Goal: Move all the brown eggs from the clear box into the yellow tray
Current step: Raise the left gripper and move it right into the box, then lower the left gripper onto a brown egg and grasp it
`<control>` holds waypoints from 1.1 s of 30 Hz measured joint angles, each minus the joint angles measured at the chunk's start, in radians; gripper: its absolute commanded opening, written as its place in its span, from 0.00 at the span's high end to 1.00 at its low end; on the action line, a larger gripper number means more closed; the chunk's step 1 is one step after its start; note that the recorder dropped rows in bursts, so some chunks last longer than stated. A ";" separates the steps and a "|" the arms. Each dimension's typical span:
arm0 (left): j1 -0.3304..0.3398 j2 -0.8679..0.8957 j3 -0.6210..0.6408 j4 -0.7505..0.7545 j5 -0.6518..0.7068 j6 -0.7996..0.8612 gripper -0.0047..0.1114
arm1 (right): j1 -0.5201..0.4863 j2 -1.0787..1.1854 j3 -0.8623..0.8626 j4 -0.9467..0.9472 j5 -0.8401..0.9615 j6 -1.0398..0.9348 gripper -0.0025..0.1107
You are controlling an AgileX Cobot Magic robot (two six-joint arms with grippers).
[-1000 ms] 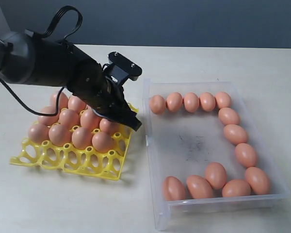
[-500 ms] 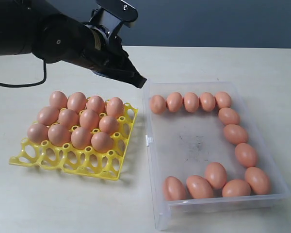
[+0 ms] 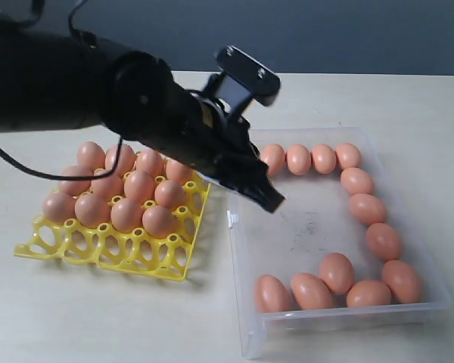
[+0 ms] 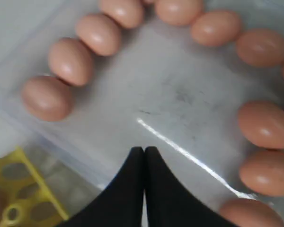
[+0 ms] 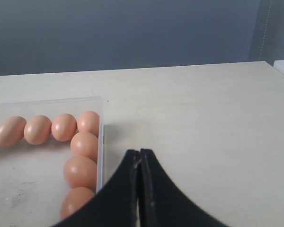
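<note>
Brown eggs (image 3: pixel 337 272) in clear box (image 3: pixel 312 240)

Plain brown eggs (image 3: pixel 384 240), yellow tray (image 3: pixel 98 254), clear box (image 3: pixel 303 227)

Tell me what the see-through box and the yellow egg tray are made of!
The clear rectangular box looks like transparent plastic: the table shows through its walls and its bottom is scuffed grey. The bright yellow lattice tray looks like moulded plastic too, smooth and slightly glossy, with even round cups.
</note>
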 measured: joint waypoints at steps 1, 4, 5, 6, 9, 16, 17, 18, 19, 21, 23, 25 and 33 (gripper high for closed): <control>-0.017 0.011 0.000 -0.027 0.007 0.027 0.91 | 0.000 0.000 0.000 0.000 0.000 0.000 0.98; -0.039 0.051 0.002 -0.122 0.013 0.079 0.72 | 0.000 0.000 0.000 0.000 0.000 0.000 0.98; -0.040 0.062 0.004 -0.153 0.013 0.095 0.64 | 0.000 0.000 0.000 0.000 0.000 0.000 0.98; -0.040 0.071 0.004 -0.208 0.013 0.115 0.56 | 0.000 0.000 0.000 0.000 0.000 0.000 0.98; -0.040 0.102 -0.005 -0.372 0.020 0.208 0.44 | 0.000 0.000 0.000 0.000 0.000 0.000 0.98; -0.047 0.222 -0.091 -0.707 0.131 0.365 0.44 | 0.000 0.000 0.000 0.000 0.000 0.000 0.98; -0.047 0.243 -0.105 -0.724 0.145 0.370 0.44 | 0.000 0.000 0.000 0.000 0.000 0.000 0.98; -0.047 0.262 -0.118 -0.736 0.156 0.375 0.44 | 0.000 0.000 0.000 0.000 0.000 0.000 0.98; -0.047 0.276 -0.128 -0.746 0.163 0.377 0.44 | 0.000 0.000 0.000 0.000 0.000 0.000 0.98; -0.047 0.304 -0.149 -0.774 0.175 0.379 0.44 | 0.000 0.000 0.000 0.000 0.000 0.000 0.98; -0.047 0.330 -0.170 -0.792 0.187 0.381 0.44 | 0.000 0.000 0.000 0.000 0.000 0.000 0.98; -0.047 0.356 -0.191 -0.798 0.204 0.383 0.44 | 0.000 0.000 0.000 0.000 0.000 0.000 0.98; -0.047 0.439 -0.246 -0.799 0.276 0.377 0.44 | 0.000 0.000 0.000 0.000 0.000 0.000 0.98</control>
